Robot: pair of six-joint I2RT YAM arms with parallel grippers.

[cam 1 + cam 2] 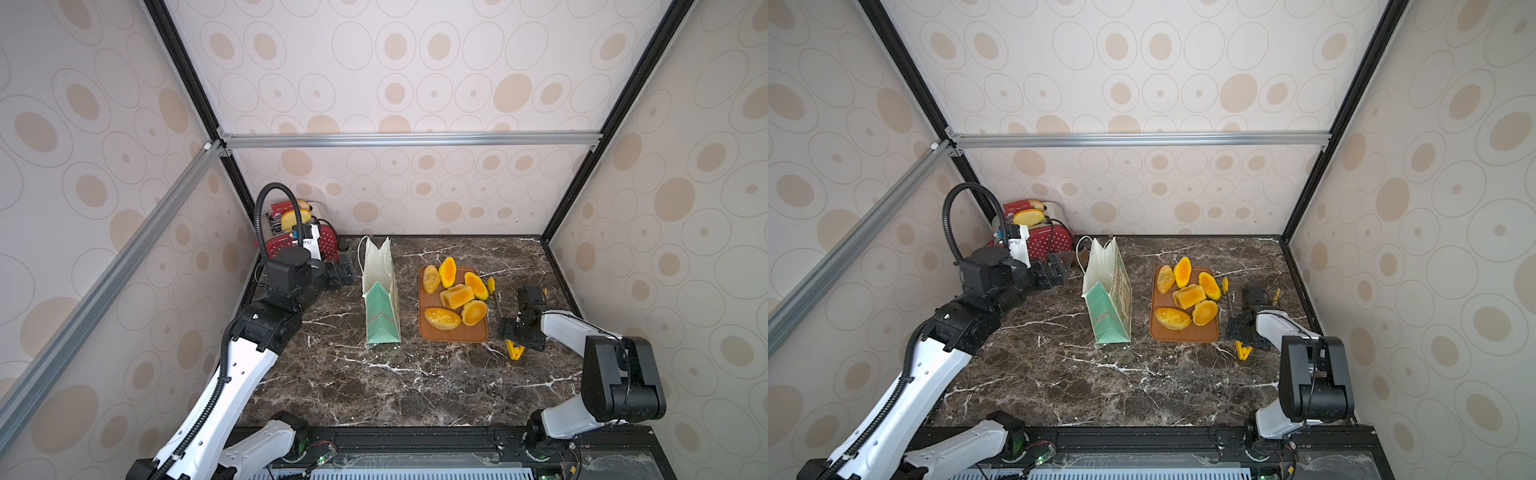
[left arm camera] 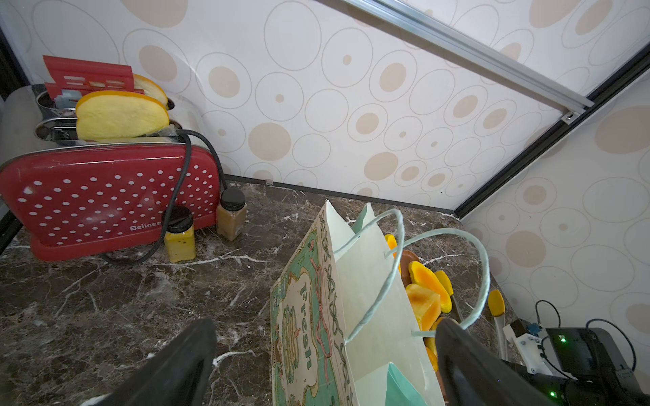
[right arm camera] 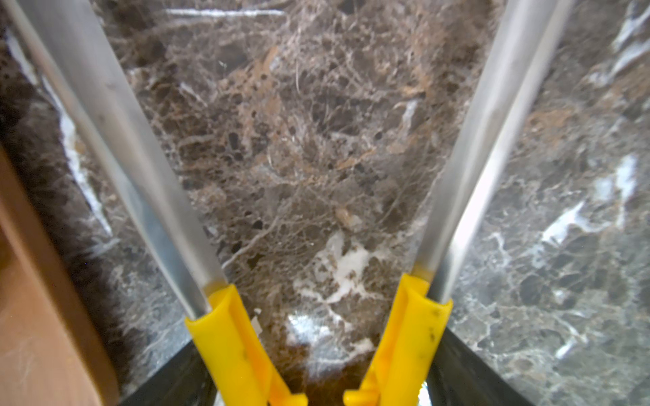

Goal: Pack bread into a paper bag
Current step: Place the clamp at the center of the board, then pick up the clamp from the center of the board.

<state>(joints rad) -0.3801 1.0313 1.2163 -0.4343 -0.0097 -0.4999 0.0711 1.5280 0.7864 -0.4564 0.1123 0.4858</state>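
1. Bread (image 1: 456, 296) is lying on a brown tray (image 1: 453, 334), right of centre on the marble table (image 1: 374, 395). Six golden pieces; a blocky loaf is sitting in the middle with oval buns ringing it.
2. Far left, back corner: a red dotted toaster (image 2: 105, 197) is standing with pale slices (image 2: 119, 117) poking out. Two small jars (image 2: 179, 239) are standing just in front of it.
3. Left gripper (image 1: 347, 274) is hovering just beside the bag's left side, near the rim. Its fingers (image 2: 190, 351) are spread wide, holding nothing.
4. Paper bag (image 1: 380, 316) is standing upright between the left gripper and the tray, its mouth gaping and white lining showing. The printed "Fresh" face is showing in the left wrist view.
5. Tongs (image 1: 515, 352) are sitting just right of the tray, arms splayed wide, yellow tips pointing toward the back wall.
6. Right gripper (image 1: 509, 328) is straddling the tongs' yellow grips. In the right wrist view its dark fingers (image 3: 165, 379) are pressing on both grips' outer faces, jaws standing wide around them. Cannot tell whether the tongs are touching the table.
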